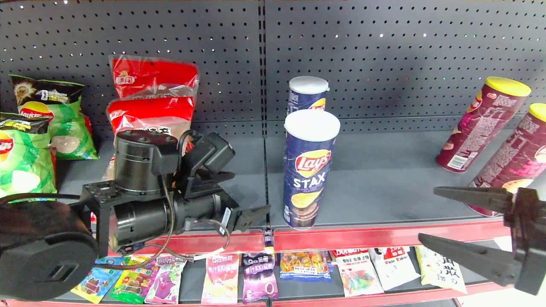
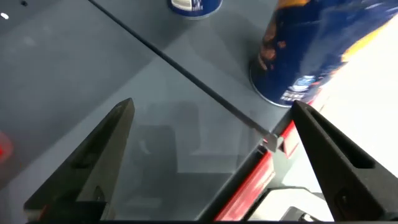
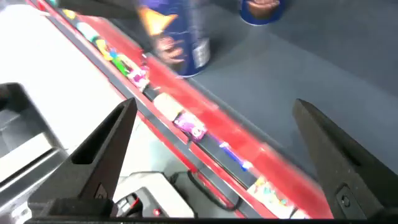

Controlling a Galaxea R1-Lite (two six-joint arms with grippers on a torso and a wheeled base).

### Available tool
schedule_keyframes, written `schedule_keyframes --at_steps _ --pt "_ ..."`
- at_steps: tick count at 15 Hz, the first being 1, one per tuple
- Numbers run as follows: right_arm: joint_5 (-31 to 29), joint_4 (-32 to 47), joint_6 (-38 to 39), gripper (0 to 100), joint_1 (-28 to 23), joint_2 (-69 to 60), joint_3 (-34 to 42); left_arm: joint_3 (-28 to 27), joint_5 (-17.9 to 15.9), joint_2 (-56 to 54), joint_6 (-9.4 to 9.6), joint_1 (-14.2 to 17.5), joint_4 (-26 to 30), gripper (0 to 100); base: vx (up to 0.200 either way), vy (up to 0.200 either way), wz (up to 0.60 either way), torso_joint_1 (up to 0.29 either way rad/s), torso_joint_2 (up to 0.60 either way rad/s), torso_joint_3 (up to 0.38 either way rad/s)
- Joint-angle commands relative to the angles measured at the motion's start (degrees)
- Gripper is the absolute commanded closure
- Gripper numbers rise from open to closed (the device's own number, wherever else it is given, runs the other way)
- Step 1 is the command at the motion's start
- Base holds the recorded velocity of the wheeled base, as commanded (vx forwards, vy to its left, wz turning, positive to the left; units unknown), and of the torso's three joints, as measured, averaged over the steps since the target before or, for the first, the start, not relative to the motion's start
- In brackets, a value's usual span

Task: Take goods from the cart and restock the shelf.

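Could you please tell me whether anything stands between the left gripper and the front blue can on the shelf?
Nothing visible does: only bare shelf lies between the open left gripper and the upright front blue can.

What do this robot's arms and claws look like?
Everything is matt black. The left arm is built from stubby cylinders on a bracket dotted with screw holes, with thin black cables looping along it. The left claw and right claw each have two long, flat fingers tapering to points.

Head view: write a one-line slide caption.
Left claw and right claw, both open, either side of a blue chip can on the grey shelf.
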Motion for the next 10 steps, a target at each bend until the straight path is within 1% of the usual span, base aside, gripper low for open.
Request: schedule_keyframes --at_steps 1,4,5,10 --pt "-0.9 0.0 0.0 0 0.0 -6.9 1.3 -1.0 0.1 3.3 0.44 -0.7 -0.5 0 0.000 0.000 0.00 0.000 0.00 0.000" --pt "-1.3 0.0 0.1 0 -0.1 -7.3 1.0 -1.4 0.2 5.3 1.40 -0.8 -2.7 0 0.000 0.000 0.00 0.000 0.00 0.000" --pt "-1.3 0.0 0.1 0 -0.1 -7.4 1.0 -1.6 0.2 5.4 1.40 -1.4 -2.7 0 0.000 0.000 0.00 0.000 0.00 0.000" --pt "-1.3 0.0 0.3 0 -0.1 -7.4 1.0 -3.8 0.2 6.7 1.40 -1.9 -2.7 0 0.000 0.000 0.00 0.000 0.00 0.000"
